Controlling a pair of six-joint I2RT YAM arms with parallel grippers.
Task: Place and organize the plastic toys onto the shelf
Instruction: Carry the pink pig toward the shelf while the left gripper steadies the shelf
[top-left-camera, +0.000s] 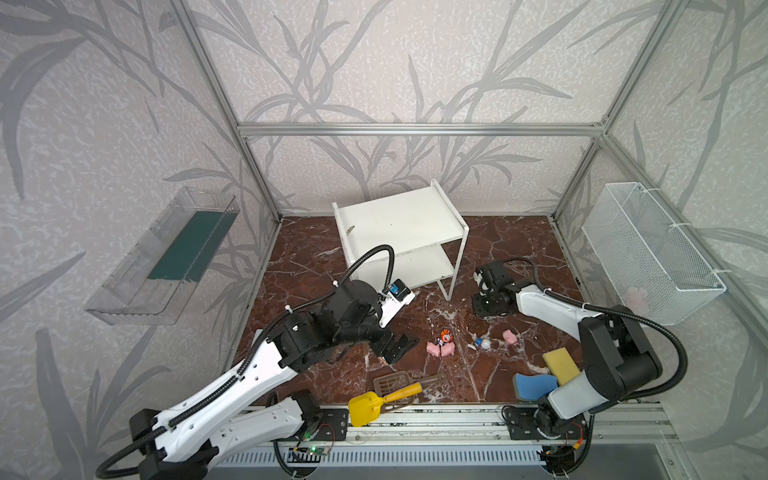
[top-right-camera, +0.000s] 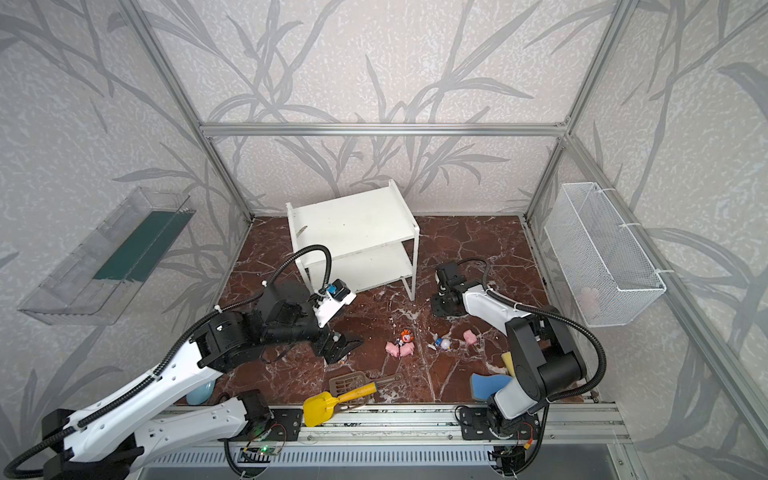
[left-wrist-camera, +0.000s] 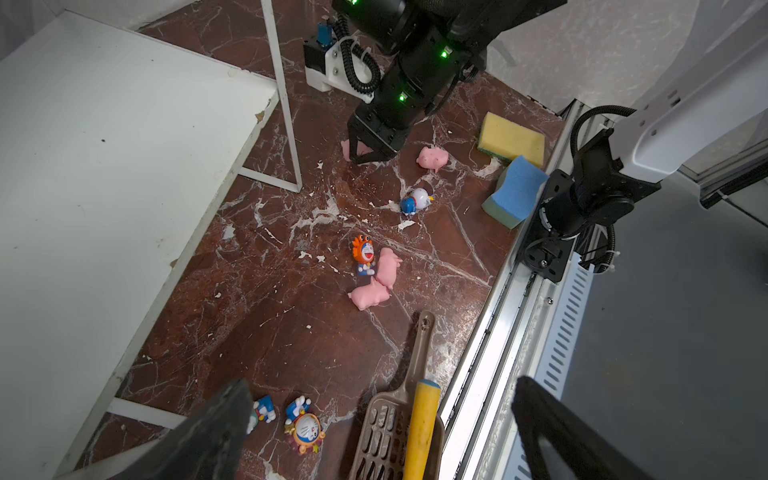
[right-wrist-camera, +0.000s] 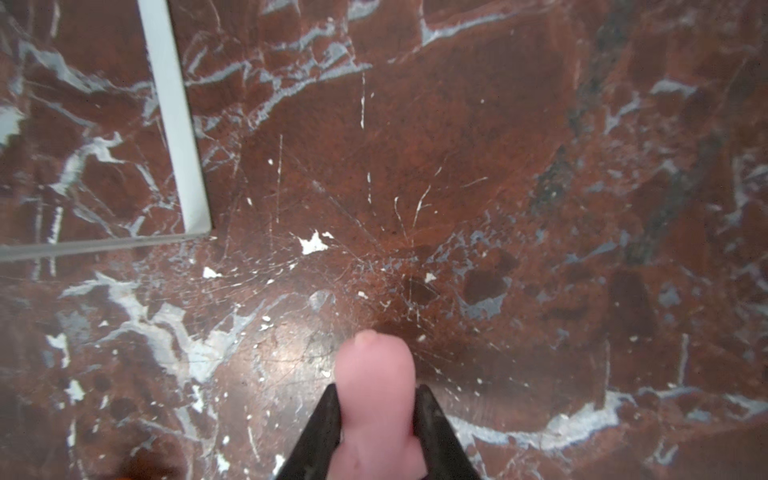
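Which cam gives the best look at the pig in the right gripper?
Right wrist view: the pig sits clamped in the right gripper, close up though blurry. The left wrist view shows only a pink edge poking out beside the gripper. In both top views the gripper covers it.

Setting: robot lab test cell, not domestic.
- Aluminium extrusion frame (top-left-camera: 419, 129) boxes in workspace.
- Wall panels (top-left-camera: 374, 62) with grey leaf print fill frame on three sides.
- Left arm (top-left-camera: 249, 374) and right arm (top-left-camera: 540, 303) mounted on black plates on slotted rail (top-left-camera: 436, 428) at front edge.
- Bare circuit board (top-left-camera: 309, 451) below rail, green LED lit, loose wiring.
- Counter (top-left-camera: 316, 257) has marble pattern, surface chipped.
- Staged props: white shelf (top-left-camera: 399, 216) on counter; clear tray (top-left-camera: 158, 266) and wire basket (top-left-camera: 652, 253) fixed to side walls.
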